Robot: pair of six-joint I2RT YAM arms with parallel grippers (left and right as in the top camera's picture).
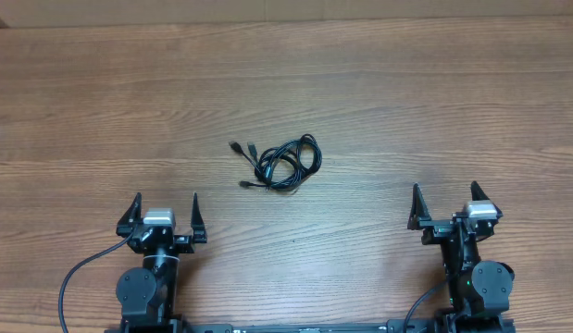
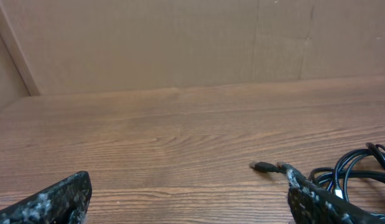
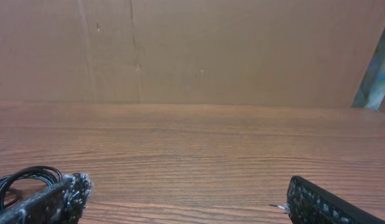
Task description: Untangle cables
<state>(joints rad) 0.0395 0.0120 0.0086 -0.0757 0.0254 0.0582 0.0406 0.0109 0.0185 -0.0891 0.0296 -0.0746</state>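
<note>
While cables (image 1: 284, 162) lie bundled, left arm (image 1: 143, 282), right arm (image 1: 480, 277) folded low, fingers (image 1: 135, 211) wide, empty.

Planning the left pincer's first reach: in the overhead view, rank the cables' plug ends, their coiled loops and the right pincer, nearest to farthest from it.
From the left pincer:
1. plug ends, on the bundle's left side, facing this pincer.
2. coiled loops, the bundle's right part.
3. right pincer, at the far right, well beyond the bundle.
</note>
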